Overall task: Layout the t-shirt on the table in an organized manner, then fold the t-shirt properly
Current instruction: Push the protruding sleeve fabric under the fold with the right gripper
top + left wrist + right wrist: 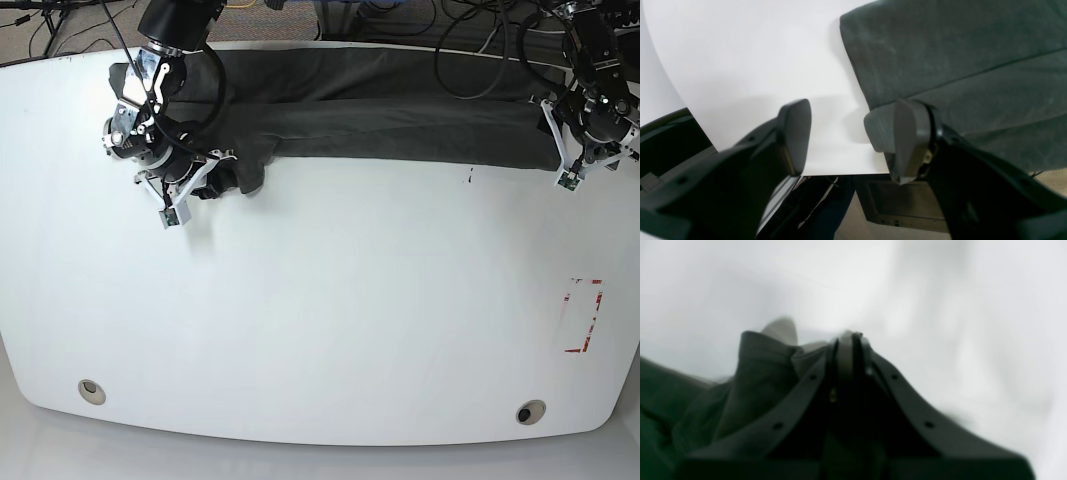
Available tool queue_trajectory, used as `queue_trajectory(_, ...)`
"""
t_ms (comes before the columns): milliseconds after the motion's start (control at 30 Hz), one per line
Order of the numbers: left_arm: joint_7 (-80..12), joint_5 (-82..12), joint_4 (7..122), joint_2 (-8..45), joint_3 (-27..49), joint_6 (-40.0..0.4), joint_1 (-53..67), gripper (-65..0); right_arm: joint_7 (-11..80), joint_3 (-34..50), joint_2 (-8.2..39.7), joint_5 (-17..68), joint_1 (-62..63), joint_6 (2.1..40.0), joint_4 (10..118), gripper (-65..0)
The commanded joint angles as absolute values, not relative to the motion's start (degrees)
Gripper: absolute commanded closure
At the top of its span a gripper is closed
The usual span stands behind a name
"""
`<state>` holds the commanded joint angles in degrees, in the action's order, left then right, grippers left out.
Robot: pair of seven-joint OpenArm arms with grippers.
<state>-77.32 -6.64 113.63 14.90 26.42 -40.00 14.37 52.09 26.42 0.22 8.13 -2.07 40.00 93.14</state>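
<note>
The dark grey t-shirt [390, 115] lies as a long band along the far edge of the white table [320, 320]. On the base view's left, my right gripper [222, 172] is shut on a bunched-up end of the t-shirt [763, 373]. Its fingers [848, 340] are pressed together, and that view is blurred. At the band's other end my left gripper [556, 135] is open. Its fingers [795, 136] stand wide apart over the table [740, 50]. One finger rests against the corner of the t-shirt [957, 60], close to the table's edge.
Two round grommet holes [91, 391] [530, 412] sit near the front edge. A red-outlined rectangle mark [583, 315] is at the right. Cables [470, 40] run behind the table's far edge. A dark box [900, 206] shows below the table edge.
</note>
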Motion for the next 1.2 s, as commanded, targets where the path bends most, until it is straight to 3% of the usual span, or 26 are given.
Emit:
queue_trajectory(200, -77.2, -6.6, 113.5, 14.9, 26.4, -40.0, 14.4, -36.7, 55.0, 26.9, -1.9, 9.0, -3.1, 40.0, 101.8, 0.0)
queue_trajectory(433, -77.2, -6.5, 113.5, 14.8, 26.4, -40.0, 14.4, -36.7, 60.9, 26.9, -1.5, 22.6, -6.2, 40.0, 107.6, 0.0)
queue_trajectory(800, -77.2, -6.5, 113.5, 14.7, 26.3, -40.0, 14.4, -36.7, 67.9, 24.7, 6.6, 53.1, -13.4, 40.0, 109.1, 0.0)
queue_trajectory(1000, -77.2, -6.4, 113.5, 14.7, 26.3, -40.0, 14.4, -36.7, 67.9, 19.7, 13.8, 62.9, -17.0, 40.0, 109.1, 0.0)
queue_trajectory(1200, -77.2, -6.4, 113.5, 14.7, 26.2, -40.0, 14.4, -36.7, 67.9, 18.4, 17.2, 67.4, -20.7, 40.0, 109.1, 0.0)
